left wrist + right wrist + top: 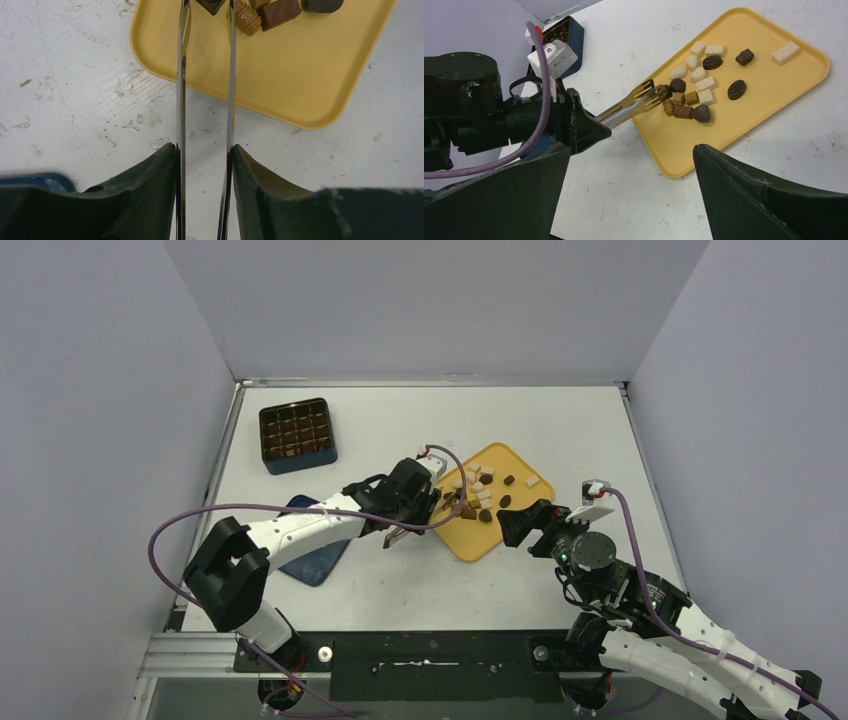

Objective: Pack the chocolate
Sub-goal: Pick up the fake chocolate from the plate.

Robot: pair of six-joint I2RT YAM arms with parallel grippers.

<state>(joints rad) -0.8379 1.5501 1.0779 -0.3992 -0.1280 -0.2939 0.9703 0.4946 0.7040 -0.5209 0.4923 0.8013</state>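
chocolate (707, 96): many small pieces, dark brown, mid-brown and cream-white, lie on the yellow tray (774, 95). most are bunched in its left half in the right wrist view, and a few lie toward the upper right corner.
yellow tray: flat on the white table (400, 440), at the centre of the top view, turned corner-on.
left gripper (205, 152): clamped on the metal tongs (182, 100), one finger against the outside of each blade.
tongs: blades narrow and nearly parallel, reaching over the tray's near rim into the cluster.
dark piece (212, 4): sits between the two tong tips at the top edge of the left wrist view. i cannot tell whether the tips pinch it.
right gripper (518, 524): jaws spread wide with nothing between them, hovering just beside the tray's lower right edge in the top view.
box (297, 433): dark, with a grid of compartments, at the upper left of the table, well apart from the tray.
blue lid (315, 558): on the table under the left arm, to the lower left of the tray.
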